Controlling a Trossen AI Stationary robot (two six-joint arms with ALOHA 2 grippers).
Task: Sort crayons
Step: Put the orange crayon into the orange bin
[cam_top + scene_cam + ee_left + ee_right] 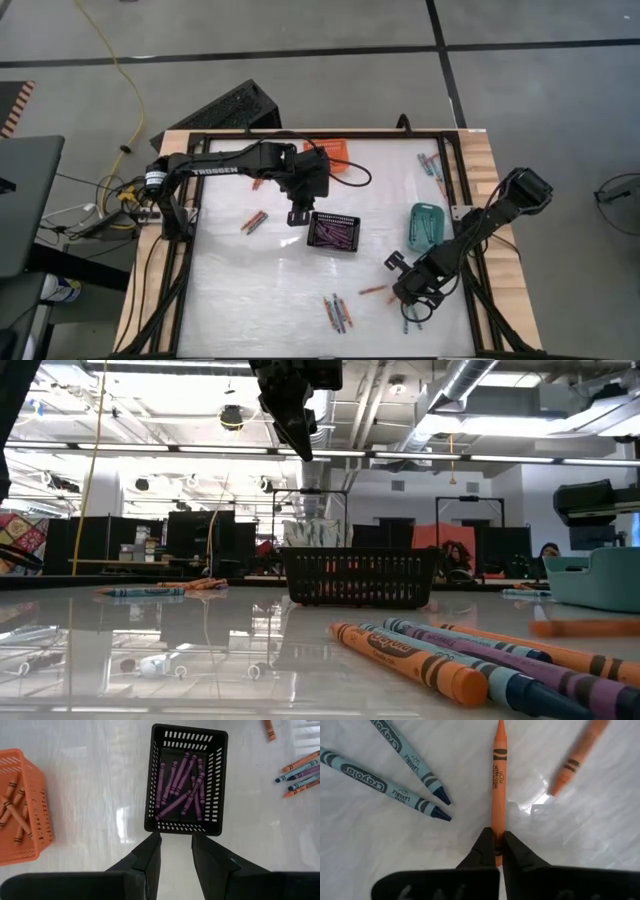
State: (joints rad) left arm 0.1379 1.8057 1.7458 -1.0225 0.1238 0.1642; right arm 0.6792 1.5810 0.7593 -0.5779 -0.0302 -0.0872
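I have an orange crayon (499,780) pinched at its blunt end between the fingers of the right claw (499,851), near the front right of the tabletop (240,290). The crayon lies flat on the white surface, pointing away from the claw. Just beside it lie two blue crayons (395,767) and a second orange one (575,757), none touching it.

Farther in, the black basket (186,780) sits mid-tabletop with a heap of purple crayons (180,787) inside. My left claw (175,847) hangs above the basket's near edge, fingers narrowly apart and holding nothing. The orange basket (20,810) holds several orange crayons, and the teal basket (426,226) stands near the right edge. Loose crayons remain scattered: a cluster at the front centre (338,312), a few at the left (254,222), more at the far right corner (432,165).
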